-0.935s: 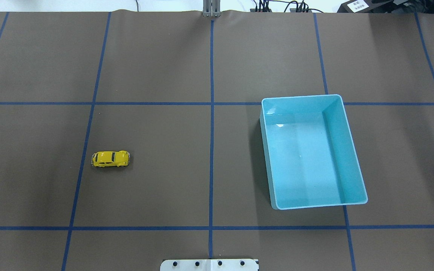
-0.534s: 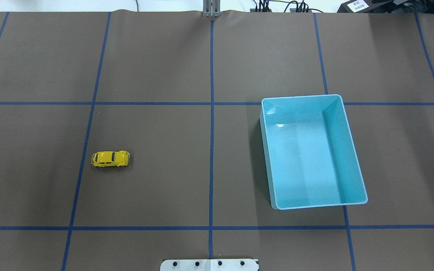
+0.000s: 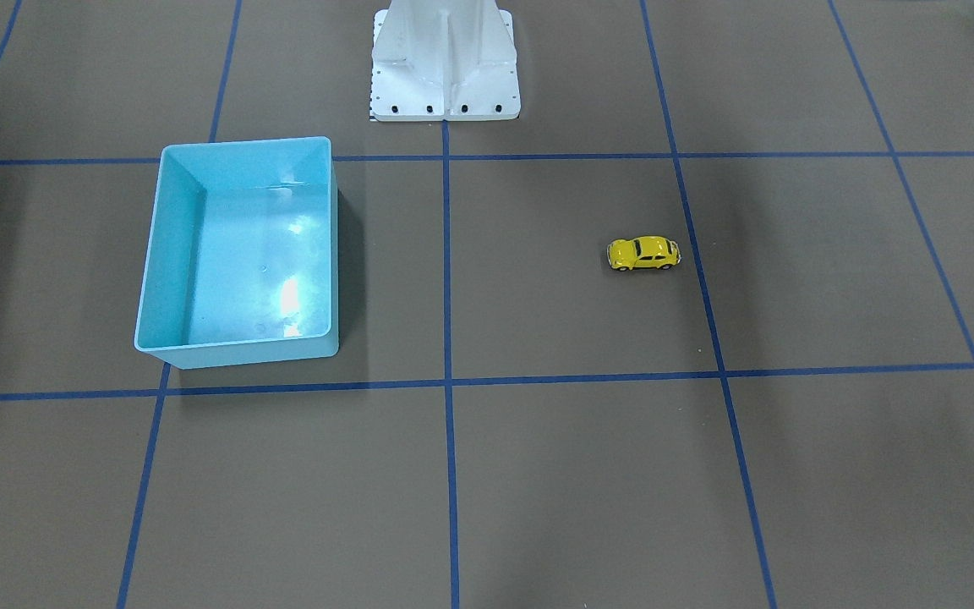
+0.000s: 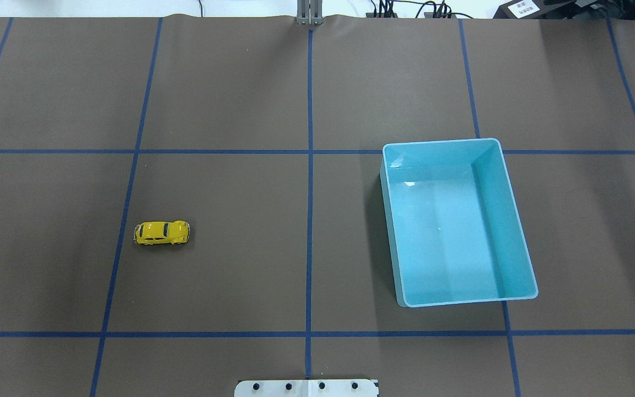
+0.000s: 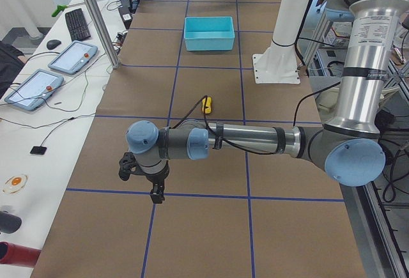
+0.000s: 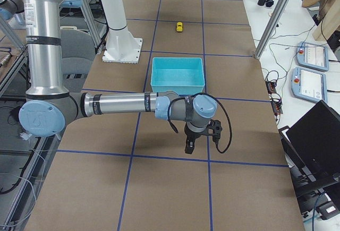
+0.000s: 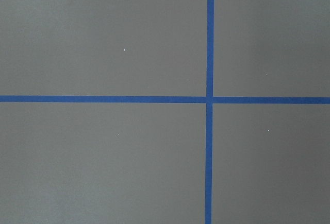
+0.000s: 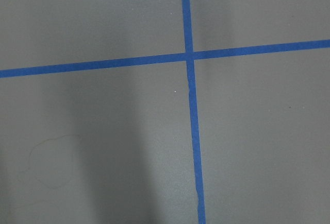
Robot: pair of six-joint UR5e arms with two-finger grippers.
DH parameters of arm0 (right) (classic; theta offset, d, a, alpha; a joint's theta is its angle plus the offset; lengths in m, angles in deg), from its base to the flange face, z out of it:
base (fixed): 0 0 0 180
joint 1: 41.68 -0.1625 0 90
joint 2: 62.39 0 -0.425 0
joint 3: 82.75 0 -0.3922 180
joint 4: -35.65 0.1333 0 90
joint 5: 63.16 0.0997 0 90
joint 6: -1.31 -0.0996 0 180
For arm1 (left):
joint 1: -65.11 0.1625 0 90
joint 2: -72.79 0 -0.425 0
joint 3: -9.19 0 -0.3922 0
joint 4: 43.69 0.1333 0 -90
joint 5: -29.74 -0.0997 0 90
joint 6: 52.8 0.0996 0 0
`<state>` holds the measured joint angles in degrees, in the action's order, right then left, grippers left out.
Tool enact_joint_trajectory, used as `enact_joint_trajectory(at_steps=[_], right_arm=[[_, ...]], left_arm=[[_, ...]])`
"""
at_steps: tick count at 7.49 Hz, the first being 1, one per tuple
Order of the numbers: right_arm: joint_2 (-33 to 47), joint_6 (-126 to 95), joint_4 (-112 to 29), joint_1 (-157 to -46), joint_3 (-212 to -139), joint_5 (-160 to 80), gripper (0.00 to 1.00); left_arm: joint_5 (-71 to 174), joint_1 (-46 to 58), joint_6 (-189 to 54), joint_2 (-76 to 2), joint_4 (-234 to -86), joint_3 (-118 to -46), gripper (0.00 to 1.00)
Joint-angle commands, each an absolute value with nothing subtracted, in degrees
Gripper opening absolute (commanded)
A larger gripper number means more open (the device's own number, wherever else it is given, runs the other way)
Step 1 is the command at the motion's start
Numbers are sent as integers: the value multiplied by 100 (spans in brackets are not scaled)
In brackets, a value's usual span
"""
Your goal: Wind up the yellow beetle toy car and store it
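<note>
The yellow beetle toy car [image 4: 162, 233] stands on its wheels on the brown table, left of centre in the overhead view; it also shows in the front-facing view [image 3: 643, 254], the exterior left view [image 5: 207, 104] and the exterior right view [image 6: 180, 26]. The light-blue bin [image 4: 510, 220] stands empty to the right. My left gripper [image 5: 155, 195] hangs over the table end nearer the car. My right gripper [image 6: 189, 147] hangs over the opposite end, beyond the bin. Both show only in side views, so I cannot tell whether they are open or shut.
Blue tape lines form a grid on the brown table cover. The robot's white base [image 3: 445, 63] stands at the table's middle rear. An operators' desk with tablets [image 5: 73, 57] and a keyboard runs along the far side. Both wrist views show only table and tape.
</note>
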<state>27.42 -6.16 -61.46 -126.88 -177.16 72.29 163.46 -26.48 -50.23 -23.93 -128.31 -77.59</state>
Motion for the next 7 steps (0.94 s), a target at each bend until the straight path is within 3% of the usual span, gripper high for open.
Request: enact_joint_trajectory(at_steps=[1, 7], right_arm=[[2690, -607, -6147, -12676, -17758, 7228, 100], [2357, -616, -6130, -12676, -17723, 7018, 100]], left_arm=[[16342, -2647, -5017, -2398, -12824, -7791, 100], [16395, -2638, -4999, -2407, -12841, -7976, 100]])
